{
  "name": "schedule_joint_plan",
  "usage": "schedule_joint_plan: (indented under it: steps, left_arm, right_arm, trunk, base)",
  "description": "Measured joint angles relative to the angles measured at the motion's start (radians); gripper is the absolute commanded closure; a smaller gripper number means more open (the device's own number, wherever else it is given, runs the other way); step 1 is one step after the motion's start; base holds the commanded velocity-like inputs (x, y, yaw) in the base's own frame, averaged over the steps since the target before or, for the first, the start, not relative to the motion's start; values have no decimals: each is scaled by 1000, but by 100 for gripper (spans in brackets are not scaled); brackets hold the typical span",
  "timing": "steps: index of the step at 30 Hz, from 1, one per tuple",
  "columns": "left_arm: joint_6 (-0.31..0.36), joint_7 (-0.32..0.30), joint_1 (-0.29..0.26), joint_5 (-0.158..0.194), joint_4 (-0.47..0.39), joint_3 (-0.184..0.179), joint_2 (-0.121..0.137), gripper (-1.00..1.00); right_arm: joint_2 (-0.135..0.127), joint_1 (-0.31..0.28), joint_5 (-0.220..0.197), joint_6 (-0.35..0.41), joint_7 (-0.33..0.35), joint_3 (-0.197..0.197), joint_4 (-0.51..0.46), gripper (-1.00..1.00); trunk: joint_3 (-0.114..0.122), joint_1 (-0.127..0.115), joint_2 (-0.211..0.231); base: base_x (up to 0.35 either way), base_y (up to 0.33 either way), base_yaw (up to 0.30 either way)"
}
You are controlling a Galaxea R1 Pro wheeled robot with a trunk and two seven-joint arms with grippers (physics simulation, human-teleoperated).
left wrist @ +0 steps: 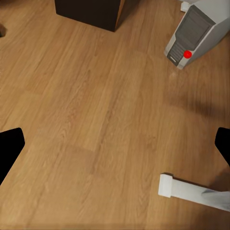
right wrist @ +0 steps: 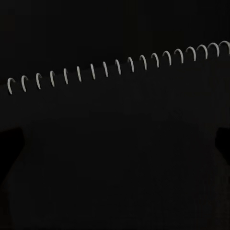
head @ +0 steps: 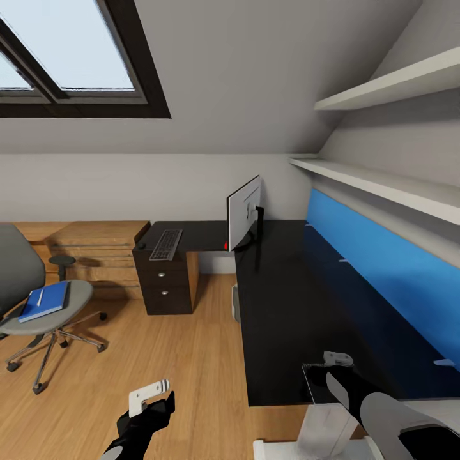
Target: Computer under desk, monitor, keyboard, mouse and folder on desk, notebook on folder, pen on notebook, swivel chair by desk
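- Right gripper (head: 337,367), one: hanging over the near end of the desk (head: 287,306), directly above one dark notebook (right wrist: 115,158) with a white spiral binding; how far it is open and whether it is touching the notebook cannot be told.
- Left gripper (head: 150,397), one: hovering over the wooden floor (left wrist: 96,120), its dark fingertips (left wrist: 9,148) showing at both edges of the wrist view, spread wide and holding nothing.
- Computer (left wrist: 199,31), one: standing on the floor by the desk, red light glowing on its vented front.
- Monitor (head: 244,214), one: standing upright at the desk's inner corner.
- Keyboard (head: 166,245), one: lying on the desk's short wing above the drawer unit (head: 165,284).
- Swivel chair (head: 38,306), one: standing on the floor well apart from the desk, carrying one blue folder (head: 45,301) with one white pen (head: 39,297) lying on it.
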Motion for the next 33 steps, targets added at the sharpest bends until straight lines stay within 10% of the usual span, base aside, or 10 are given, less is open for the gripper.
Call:
schedule_joint_plan:
  steps: [33]
  left_arm:
    - [1,0,0,-1,14,-1,-2,-100]
  right_arm:
    - [1,0,4,-64,0,3,-4,-100]
  trunk:
    - [44,-54,98]
  base:
    - [-1,0,0]
